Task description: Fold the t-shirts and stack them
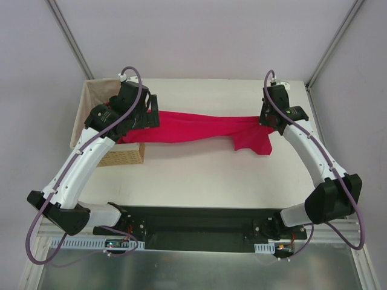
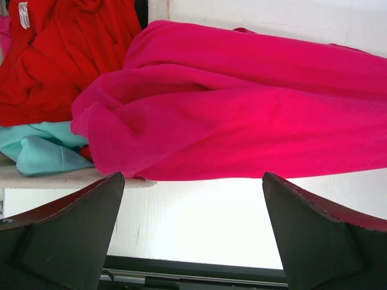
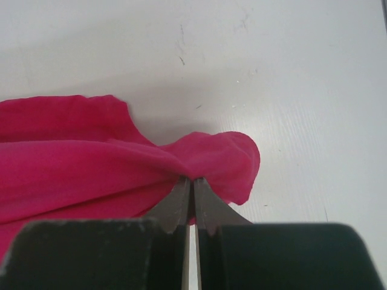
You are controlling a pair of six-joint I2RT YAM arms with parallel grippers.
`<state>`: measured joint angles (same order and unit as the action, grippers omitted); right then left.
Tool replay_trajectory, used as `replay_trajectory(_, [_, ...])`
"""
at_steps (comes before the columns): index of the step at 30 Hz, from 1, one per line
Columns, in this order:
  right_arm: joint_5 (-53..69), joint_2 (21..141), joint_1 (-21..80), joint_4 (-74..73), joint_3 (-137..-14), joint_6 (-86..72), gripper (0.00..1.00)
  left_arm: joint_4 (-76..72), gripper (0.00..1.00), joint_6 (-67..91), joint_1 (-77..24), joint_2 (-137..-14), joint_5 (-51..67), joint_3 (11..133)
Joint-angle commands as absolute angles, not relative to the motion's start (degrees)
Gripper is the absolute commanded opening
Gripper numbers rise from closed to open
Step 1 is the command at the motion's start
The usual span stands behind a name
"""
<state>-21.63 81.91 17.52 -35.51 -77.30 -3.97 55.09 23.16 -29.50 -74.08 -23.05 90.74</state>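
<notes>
A magenta t-shirt (image 1: 193, 128) (image 2: 242, 115) (image 3: 78, 175) hangs stretched in a band from the wicker basket (image 1: 124, 154) across to the right side of the table. My right gripper (image 1: 266, 121) (image 3: 193, 179) is shut on a bunched edge of its right end, and a loose flap droops below it. At the shirt's left end, by the basket, my left gripper (image 1: 151, 115) (image 2: 193, 178) stands wide open with only bare table between its fingers. The cloth lies just beyond the tips. A brighter red t-shirt (image 2: 66, 54) with a white label (image 2: 24, 13) lies in the basket.
A teal cloth (image 2: 36, 151) lies under the red shirt in the basket, which stands at the table's left edge. The white table (image 1: 205, 175) spreads in front of the shirt. A black rail (image 1: 193, 220) with both arm bases runs along the near edge.
</notes>
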Motion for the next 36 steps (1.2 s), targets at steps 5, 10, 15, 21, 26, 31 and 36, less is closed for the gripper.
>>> replay_trajectory(5, [-25.58,77.87,11.96,-37.27,-78.84,-5.18,0.01,54.76,0.99,22.15,-28.83,-71.37,-23.38,91.32])
replay_trajectory(10, [-25.66,77.08,10.72,-37.53,-78.22,-5.8,0.01,54.67,0.99,22.32,-28.83,-71.63,-23.03,91.05])
replay_trajectory(15, [-26.54,77.26,10.64,-37.62,-76.91,-6.41,0.01,54.58,0.99,22.5,-28.83,-71.63,-22.76,90.79])
replay_trajectory(21, [-28.13,76.73,10.28,-37.53,-76.46,-6.94,0.01,54.67,0.99,22.59,-28.83,-71.28,-23.03,89.56])
replay_trajectory(26, [-33.22,77.17,9.23,-38.14,-75.24,-8.61,0.01,54.32,0.99,22.85,-28.74,-73.56,-24.08,88.24])
replay_trajectory(31, [-32.43,78.13,5.81,-38.41,-79.78,-7.56,0.01,54.23,0.99,22.68,-28.3,-75.14,-24.79,90.52])
replay_trajectory(36, [-30.68,83.05,2.47,-40.78,-85.78,-7.82,0.01,54.05,0.99,21.8,-27.07,-78.04,-23.47,93.08])
